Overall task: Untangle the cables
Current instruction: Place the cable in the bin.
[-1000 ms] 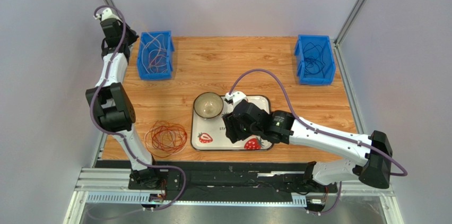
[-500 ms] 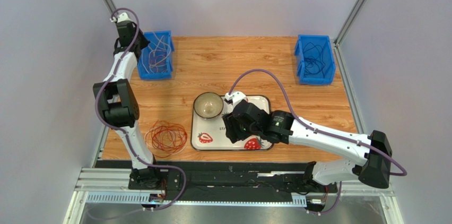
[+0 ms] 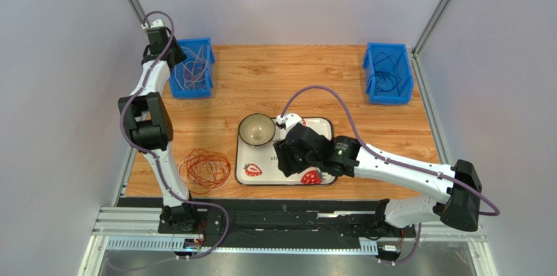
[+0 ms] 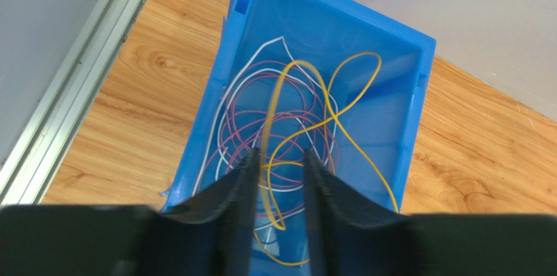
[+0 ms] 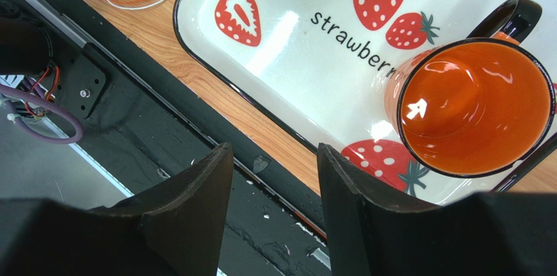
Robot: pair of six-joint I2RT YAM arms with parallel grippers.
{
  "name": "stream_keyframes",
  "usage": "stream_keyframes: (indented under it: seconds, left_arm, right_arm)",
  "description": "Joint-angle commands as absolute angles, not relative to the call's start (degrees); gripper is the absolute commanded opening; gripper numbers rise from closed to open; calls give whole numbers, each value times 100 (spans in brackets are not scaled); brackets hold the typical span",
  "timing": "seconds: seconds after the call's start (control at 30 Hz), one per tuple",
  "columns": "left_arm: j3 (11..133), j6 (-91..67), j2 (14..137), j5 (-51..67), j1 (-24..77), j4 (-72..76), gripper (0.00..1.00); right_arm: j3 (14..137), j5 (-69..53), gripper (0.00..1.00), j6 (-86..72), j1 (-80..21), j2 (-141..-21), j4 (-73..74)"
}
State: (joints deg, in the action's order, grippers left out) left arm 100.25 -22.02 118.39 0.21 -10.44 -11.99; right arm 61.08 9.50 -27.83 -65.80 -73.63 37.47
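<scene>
Wires are lying in three places on the brown wooden desk [image 3: 294, 80]. Some thin pink, white and yellow wire loops [image 4: 248, 119] are sitting in the blue plastic box [image 4: 340, 21] at 10 o'clock. Some dark wire loops [image 3: 387, 76] are sitting in a second blue plastic box [image 3: 390, 98] at 2 o'clock, and a round heap of red and orange wire loops [image 3: 204, 169] is waiting at 7 o'clock.

The left hand [image 4: 280, 158] is hanging right over the 10 o'clock box, I think so that a pulled-out wire lands inside. Its fingers are standing apart, and one thin yellow wire [image 4: 274, 112] is running between them, not pinched.

The right hand [image 5: 274, 158] is hovering by the near edge of the white strawberry tray [image 5: 287, 40] at 6 o'clock. Its fingers are apart and holding nothing, and an orange mug [image 5: 477, 106] is standing close by. It is probably keeping out of the way.

Black letters on the tray are spelling "strawberr"; the mug is hiding the rest.
</scene>
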Motion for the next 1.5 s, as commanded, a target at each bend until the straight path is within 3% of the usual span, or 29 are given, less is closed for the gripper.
stream_keyframes:
  seconds: [0.0, 0.3, 0.47, 0.9, 1.47]
  left_arm:
    - [10213, -2030, 11576, 70, -984, -1196, 44]
    - [10634, -2004, 11277, -175, -976, -1722, 68]
    - [10749, -2056, 10996, -466, -967, -2293, 68]
    - [8615, -2514, 9002, -510, -967, -2794, 63]
    - [6329, -2320, 6110, -255, -589, -5000, 64]
  right_arm:
    - [6205, 932, 54, -2812, -6557, -7330, 3560]
    - [6223, 853, 54, -2848, -6565, -7286, 3560]
    - [6161, 852, 54, -2883, -6565, -7198, 3560]
    - [6091, 738, 53, -2821, -6566, -7023, 3428]
    - [5906, 572, 54, -2847, -6565, -6724, 3278]
